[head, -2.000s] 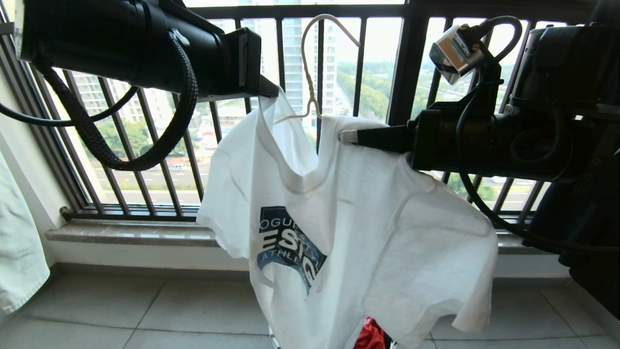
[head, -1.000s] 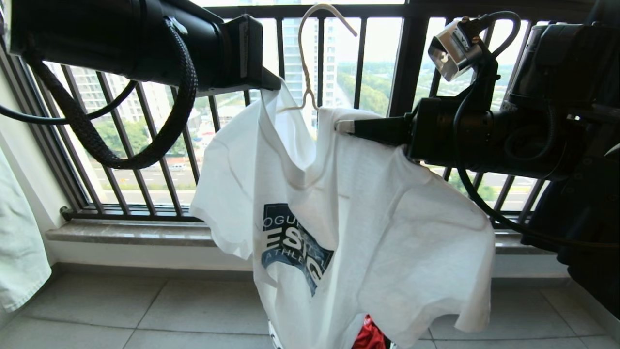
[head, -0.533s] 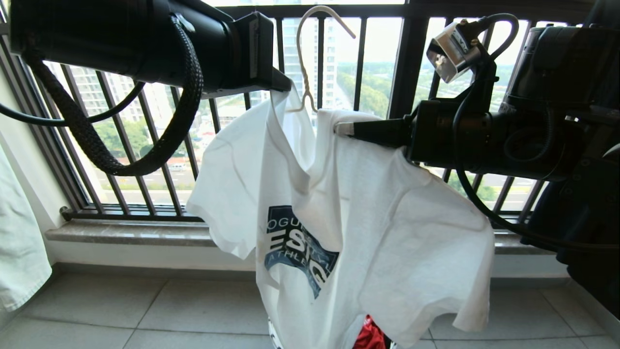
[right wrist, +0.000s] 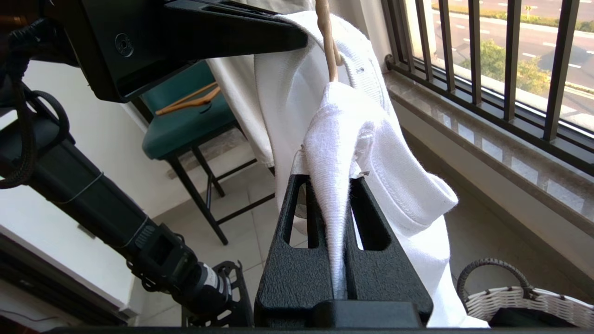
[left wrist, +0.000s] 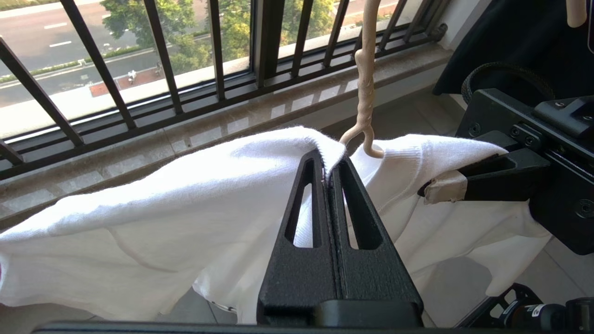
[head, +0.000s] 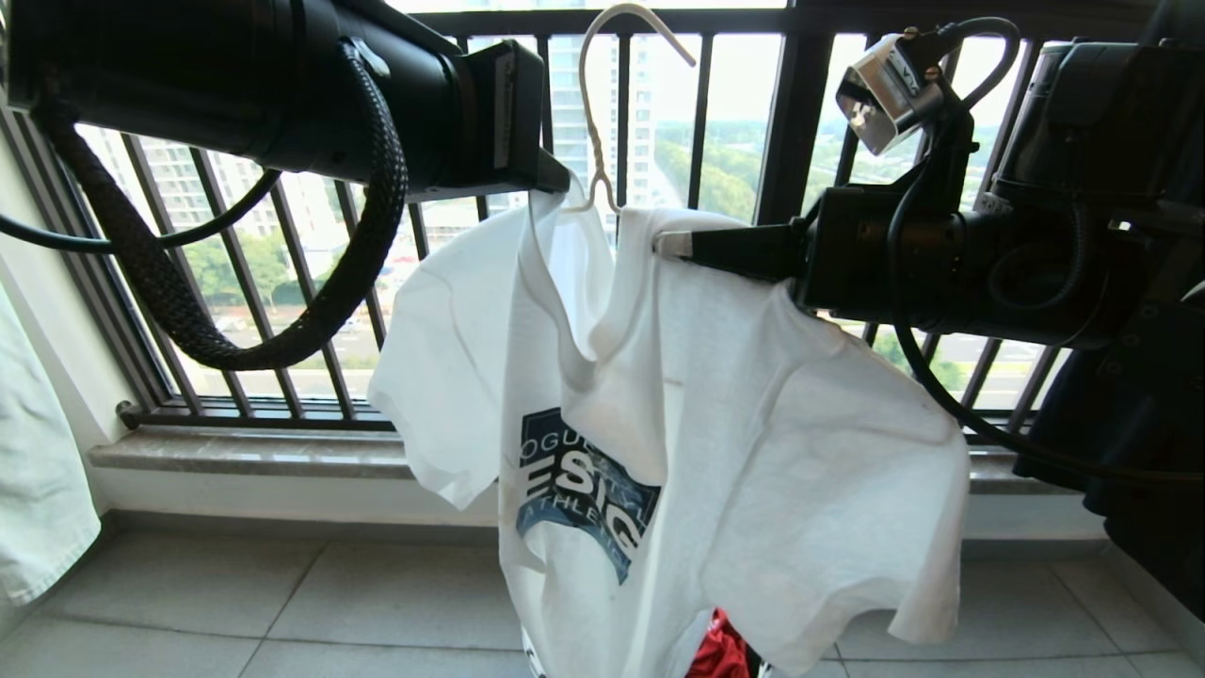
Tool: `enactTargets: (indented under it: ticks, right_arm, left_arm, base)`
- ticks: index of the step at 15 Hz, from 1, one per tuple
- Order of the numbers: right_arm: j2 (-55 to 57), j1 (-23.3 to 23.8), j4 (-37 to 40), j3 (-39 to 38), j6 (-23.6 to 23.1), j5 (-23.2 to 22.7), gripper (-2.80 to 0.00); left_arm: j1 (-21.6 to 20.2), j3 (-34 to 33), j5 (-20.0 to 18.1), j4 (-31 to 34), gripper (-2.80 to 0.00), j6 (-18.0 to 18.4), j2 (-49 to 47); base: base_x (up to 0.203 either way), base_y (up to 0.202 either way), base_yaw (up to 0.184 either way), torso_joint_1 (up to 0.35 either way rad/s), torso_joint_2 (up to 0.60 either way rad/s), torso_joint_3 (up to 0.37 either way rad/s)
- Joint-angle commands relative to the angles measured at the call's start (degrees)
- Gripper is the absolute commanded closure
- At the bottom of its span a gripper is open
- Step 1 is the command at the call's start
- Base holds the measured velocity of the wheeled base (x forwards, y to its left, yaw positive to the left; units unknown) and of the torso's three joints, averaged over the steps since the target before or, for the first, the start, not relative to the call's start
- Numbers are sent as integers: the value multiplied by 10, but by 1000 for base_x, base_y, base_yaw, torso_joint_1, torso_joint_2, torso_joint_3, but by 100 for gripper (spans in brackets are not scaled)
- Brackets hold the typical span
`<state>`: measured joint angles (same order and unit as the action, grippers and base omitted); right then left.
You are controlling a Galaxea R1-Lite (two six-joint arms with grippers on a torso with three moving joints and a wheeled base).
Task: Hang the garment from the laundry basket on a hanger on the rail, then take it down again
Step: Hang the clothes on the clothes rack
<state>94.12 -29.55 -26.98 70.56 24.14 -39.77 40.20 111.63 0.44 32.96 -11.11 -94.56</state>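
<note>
The garment (head: 715, 424), a white T-shirt with a dark blue chest logo, hangs in the air in front of the window bars. My left gripper (head: 557, 181) is shut on the collar at one shoulder (left wrist: 328, 160). On the collar's other side my right gripper (head: 670, 245) is shut on bunched fabric (right wrist: 330, 178). The cream hanger (head: 588, 104) stands upright between the two grippers; its neck drops into the collar (left wrist: 366, 93) and its hook is free. The laundry basket (right wrist: 524, 297) sits on the floor under the shirt. The rail is out of view.
A dark barred window railing (head: 781, 113) and stone sill (head: 254, 452) lie close behind the shirt. A pale garment (head: 38, 490) hangs at the left and a black one (head: 1130, 452) at the right. A teal chair (right wrist: 185, 125) holds a wooden hanger (right wrist: 188, 99).
My left gripper has moved right toward the hanger's neck, carrying its side of the collar, so the gap between the grippers has narrowed. The hanger rose slightly. The right gripper has stayed put.
</note>
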Motion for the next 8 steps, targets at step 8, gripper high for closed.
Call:
enactTargets:
  ticks: [8]
  right_arm:
    - [5,0,-28,-2,4,-15,0]
  left_arm:
    - [2,2,11,-3,0,3,11]
  base:
    - [0,0,0,0,0,0]
